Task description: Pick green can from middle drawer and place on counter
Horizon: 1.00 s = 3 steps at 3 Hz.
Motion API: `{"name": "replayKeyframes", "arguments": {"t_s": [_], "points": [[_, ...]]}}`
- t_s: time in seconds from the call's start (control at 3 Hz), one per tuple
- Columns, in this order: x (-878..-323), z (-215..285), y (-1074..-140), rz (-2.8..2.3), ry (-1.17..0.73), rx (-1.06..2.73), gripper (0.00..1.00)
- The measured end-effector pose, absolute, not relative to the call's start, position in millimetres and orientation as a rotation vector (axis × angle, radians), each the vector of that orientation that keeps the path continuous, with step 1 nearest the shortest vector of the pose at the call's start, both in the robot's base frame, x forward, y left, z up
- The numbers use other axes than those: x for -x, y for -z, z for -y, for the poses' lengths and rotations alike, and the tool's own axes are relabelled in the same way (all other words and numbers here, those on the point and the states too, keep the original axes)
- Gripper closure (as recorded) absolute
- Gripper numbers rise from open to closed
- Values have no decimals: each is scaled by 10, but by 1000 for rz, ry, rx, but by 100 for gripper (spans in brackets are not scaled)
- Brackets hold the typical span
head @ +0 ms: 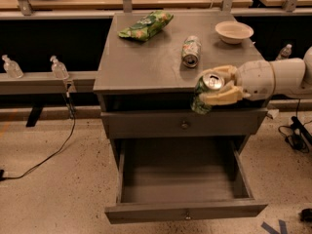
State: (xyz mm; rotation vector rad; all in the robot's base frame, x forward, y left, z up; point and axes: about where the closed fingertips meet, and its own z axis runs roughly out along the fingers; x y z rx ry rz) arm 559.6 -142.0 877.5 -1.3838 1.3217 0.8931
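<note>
**Gripper (pixel 207 87) clamped on green can (pixel 212 81) at table (pixel 146 65) edge**

Camera view: the gripper sits right of centre in the frame, reaching in from the right on a thick white arm (pixel 280 76). Its two tan fingers (pixel 223 97) are closed on the green can, one above and one below it. The green can is off the ground and tilted, with its silver top and pull tab turned up toward the camera and its dark green body hanging down to the lower left. It is in front of the right part of the table's front edge, about level with that edge, and above the middle drawer (pixel 185 211). Whether the can touches the edge I cannot tell.

The middle drawer is pulled out at the bottom centre, its tray open and its knobbed front nearest the camera. Above it is a shut drawer front (pixel 146 126) with one small knob.

On the table, a green snack bag (pixel 146 26) lies at the upper left, a pale can (pixel 191 51) lies on its side near the middle, and a shallow bowl (pixel 234 31) stands at the upper right corner. All three are well apart from the gripper.

At the left of the frame two small clear bottles (pixel 58 67) stand on a low grey rail.
</note>
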Motion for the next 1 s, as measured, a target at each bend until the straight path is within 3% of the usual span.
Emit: {"name": "replayKeyframes", "arguments": {"t_s": [0.67, 1.0], "points": [[-6204, 1682, -9350, -1377, -849, 1140, 100], [-6496, 1921, -9489, -1460, -738, 977, 100]]}}
